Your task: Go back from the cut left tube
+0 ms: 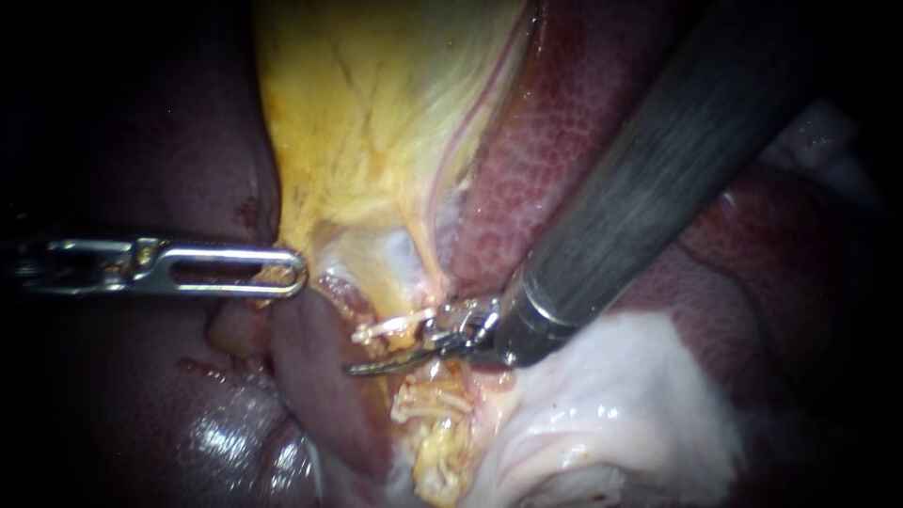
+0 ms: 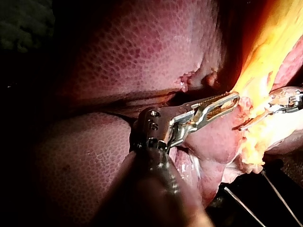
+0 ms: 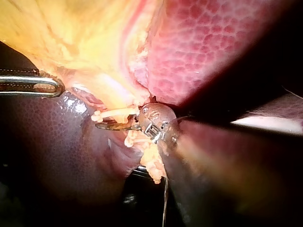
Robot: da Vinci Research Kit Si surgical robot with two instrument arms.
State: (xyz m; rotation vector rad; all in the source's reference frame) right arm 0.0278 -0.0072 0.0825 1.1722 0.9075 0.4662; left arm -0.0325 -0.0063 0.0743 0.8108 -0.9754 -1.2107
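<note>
Shows curved blades of right instrument [image 1: 365,350] narrowly parted beside pale stringy cut tube [image 1: 390,327], left instrument [image 1: 285,271] clamping yellow gallbladder [image 1: 376,122].

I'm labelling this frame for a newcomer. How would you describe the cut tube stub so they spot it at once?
Follow the thick dark shaft of the right instrument down to its metal tip, just under the yellow gallbladder. The tube stub sticks out beside that tip. It is one smooth, pale, straight stick, unlike the crumbly yellow clumps below it.
</note>
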